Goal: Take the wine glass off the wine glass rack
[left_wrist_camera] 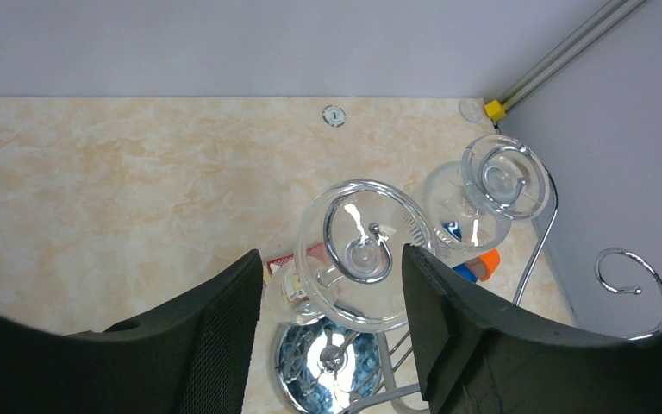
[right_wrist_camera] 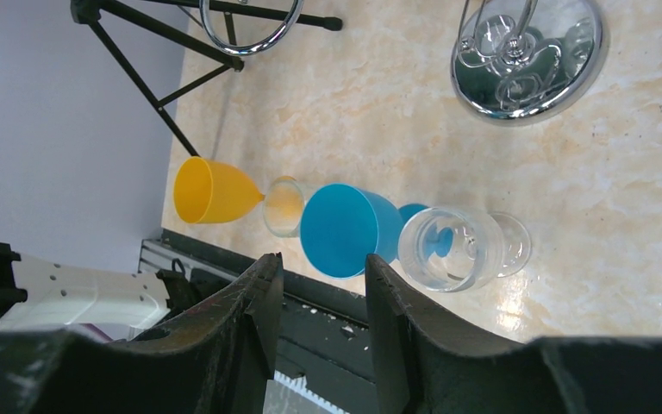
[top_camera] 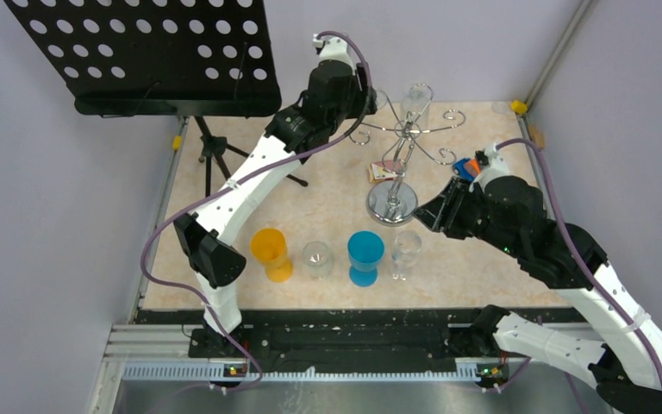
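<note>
**Clear Glass Hung Foot-Up on Chrome Rack**

The clear wine glass (left_wrist_camera: 358, 293) hung upside down from a spiral-tipped arm atop the chrome wine glass rack (top_camera: 394, 204). The left claw (left_wrist_camera: 332, 259) gaped around its round foot. Beside the rack's disc base, the right claw (right_wrist_camera: 319, 289) stood half-open, empty.

The left arm (top_camera: 250, 177) and the right arm (top_camera: 625, 302) have white link shells dotted with small dark screws, bulky black joint housings, a purple cable (top_camera: 144, 254) looped alongside each, and black fingers (left_wrist_camera: 224, 345) with finely ribbed inner faces.
</note>
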{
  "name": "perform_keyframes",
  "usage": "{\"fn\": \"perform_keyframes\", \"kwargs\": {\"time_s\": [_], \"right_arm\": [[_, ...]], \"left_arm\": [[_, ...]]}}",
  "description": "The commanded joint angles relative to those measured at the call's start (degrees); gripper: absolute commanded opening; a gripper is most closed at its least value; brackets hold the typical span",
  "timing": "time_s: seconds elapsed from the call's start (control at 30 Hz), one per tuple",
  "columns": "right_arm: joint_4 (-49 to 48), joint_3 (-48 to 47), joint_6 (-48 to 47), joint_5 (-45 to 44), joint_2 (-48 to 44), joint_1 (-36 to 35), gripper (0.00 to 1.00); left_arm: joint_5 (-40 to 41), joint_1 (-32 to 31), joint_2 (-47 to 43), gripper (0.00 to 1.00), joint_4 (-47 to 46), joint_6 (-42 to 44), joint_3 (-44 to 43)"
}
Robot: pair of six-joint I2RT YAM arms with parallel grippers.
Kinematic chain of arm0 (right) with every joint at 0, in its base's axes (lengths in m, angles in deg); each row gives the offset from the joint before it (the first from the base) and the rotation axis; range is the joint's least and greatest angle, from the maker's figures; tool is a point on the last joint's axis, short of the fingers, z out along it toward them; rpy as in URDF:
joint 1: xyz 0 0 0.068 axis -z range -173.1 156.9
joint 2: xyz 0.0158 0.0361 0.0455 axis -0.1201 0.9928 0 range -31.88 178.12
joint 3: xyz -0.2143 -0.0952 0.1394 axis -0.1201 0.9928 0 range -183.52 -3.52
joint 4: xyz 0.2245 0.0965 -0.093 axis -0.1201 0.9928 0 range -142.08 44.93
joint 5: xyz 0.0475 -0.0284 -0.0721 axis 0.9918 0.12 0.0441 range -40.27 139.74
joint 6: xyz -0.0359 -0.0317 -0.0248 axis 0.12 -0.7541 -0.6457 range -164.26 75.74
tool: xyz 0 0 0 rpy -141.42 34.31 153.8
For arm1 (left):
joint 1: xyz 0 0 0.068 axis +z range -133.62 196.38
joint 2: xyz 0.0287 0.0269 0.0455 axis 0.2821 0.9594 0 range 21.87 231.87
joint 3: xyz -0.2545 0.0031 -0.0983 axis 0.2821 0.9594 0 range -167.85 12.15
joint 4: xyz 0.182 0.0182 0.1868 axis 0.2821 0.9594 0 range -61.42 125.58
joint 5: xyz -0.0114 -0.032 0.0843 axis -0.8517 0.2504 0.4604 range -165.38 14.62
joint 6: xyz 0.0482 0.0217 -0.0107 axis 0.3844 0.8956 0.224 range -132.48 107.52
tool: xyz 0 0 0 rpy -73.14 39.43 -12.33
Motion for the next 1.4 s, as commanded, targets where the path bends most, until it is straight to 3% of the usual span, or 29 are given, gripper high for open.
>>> {"fn": "perform_keyframes", "kwargs": {"time_s": [0.0, 0.53, 1.0, 1.37], "right_arm": [[-1.2, 0.2, 0.2, -1.2, -0.6, -0.6, 0.41], [-1.0, -0.3, 0.1, -1.6, -0.3, -0.6, 0.42], [-0.8, 0.2, 0.4, -1.5, -0.9, -0.6, 0.42], [-0.9, 1.2, 0.5, -1.8, -1.4, -0.6, 0.42]], "left_arm": [[1.5, 0.0, 0.4, 0.62, -6.0, -1.5, 1.3], [-0.9, 0.3, 1.9, 0.48, -5.0, -6.0, 2.5], [-2.1, 0.6, -1.7, 0.0, -7.5, -10.4, 5.5], [-1.1, 1.0, -3.7, 0.0, -13.7, -14.9, 7.3]]}}
